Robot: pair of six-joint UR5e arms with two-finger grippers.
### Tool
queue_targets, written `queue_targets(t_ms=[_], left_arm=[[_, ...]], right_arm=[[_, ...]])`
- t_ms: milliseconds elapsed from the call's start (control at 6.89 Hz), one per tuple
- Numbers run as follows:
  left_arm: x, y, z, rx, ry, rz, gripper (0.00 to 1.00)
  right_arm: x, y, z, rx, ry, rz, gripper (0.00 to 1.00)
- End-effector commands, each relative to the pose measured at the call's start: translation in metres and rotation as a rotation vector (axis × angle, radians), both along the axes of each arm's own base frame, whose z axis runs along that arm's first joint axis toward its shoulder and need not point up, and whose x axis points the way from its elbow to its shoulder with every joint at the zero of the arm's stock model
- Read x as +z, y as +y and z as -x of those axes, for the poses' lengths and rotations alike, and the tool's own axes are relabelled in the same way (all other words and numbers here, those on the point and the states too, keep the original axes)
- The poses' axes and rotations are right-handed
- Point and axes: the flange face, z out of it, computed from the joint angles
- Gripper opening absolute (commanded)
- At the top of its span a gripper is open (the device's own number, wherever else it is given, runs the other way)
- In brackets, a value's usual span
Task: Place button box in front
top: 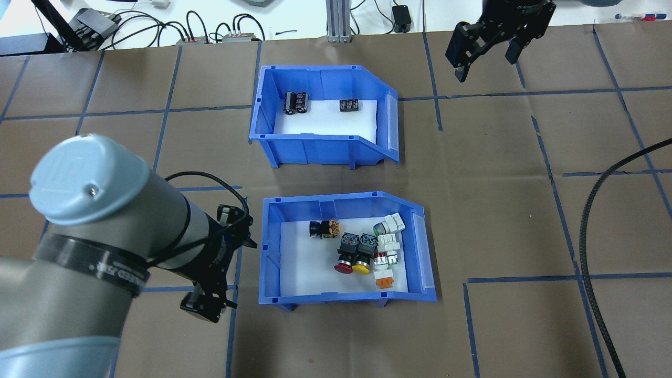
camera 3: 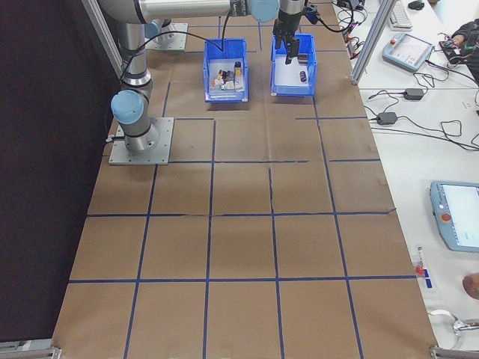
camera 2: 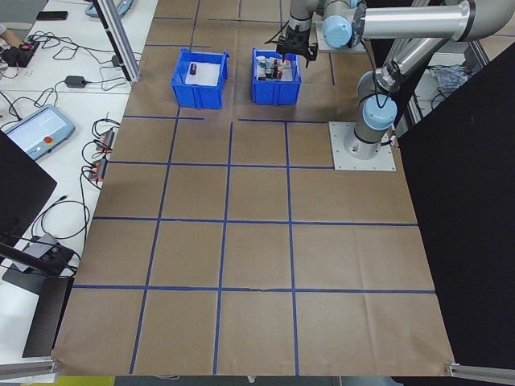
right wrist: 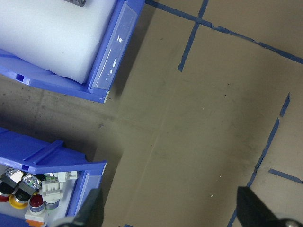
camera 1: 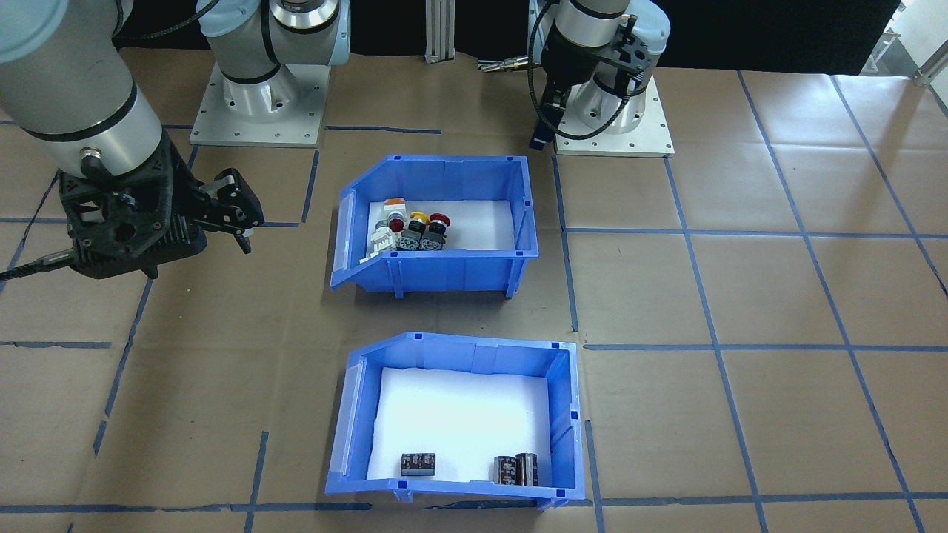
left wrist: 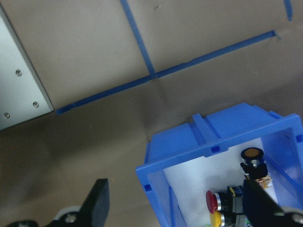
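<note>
The left gripper point(top: 226, 262) hangs high just off the closed back wall of the button box point(top: 346, 249), its fingers point(left wrist: 97, 203) spread with nothing between them — in the left wrist view the bin's blue corner sits between the two tips, untouched. The right gripper point(top: 485, 50) hovers well apart, beyond the far bin's open end, fingers point(right wrist: 90, 208) also spread and empty.

The button box stands on the tabletop point(top: 499, 210) nearer the robot's bases, white foam liner inside, with red, yellow and orange capped switches gathered toward its open front. The second blue bin point(top: 323, 113) lies directly beyond it, farther from the robot, holding a few black cylinders point(top: 295, 102).

The tabletop is covered in brown paper ruled into squares by blue tape lines point(camera 1: 696, 289). Along its far edge run cables point(top: 210, 31) and small devices on a white bench; the side views show teach pendants point(camera 3: 456, 224) and black curtains. Lettering on the left arm's black band point(top: 113, 265) is too blurred to read.
</note>
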Motion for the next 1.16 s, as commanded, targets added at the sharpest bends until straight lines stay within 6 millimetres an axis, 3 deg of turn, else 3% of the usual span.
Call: queue_targets(t_ms=[0,435,726,1016], left_arm=[[-0.034,0.037,0.038,0.106,0.06,-0.061,1.0],[-0.068,0.041,0.053,0.157,0.079,-0.043,1.0],[-0.08,0.033,0.068,0.152,0.082,-0.018,1.0],[-0.079,0.032,0.069,0.15,0.084,-0.009,1.0]], right_arm=[[0.0,-0.001,-0.007,0.016,-0.001,0.006,1.0],[-0.006,-0.007,-0.008,0.13,-0.001,0.006,1.0],[-0.007,-0.007,-0.008,0.145,-0.001,0.002,1.0],[-0.007,-0.007,-0.008,0.145,-0.001,0.002,1.0]])
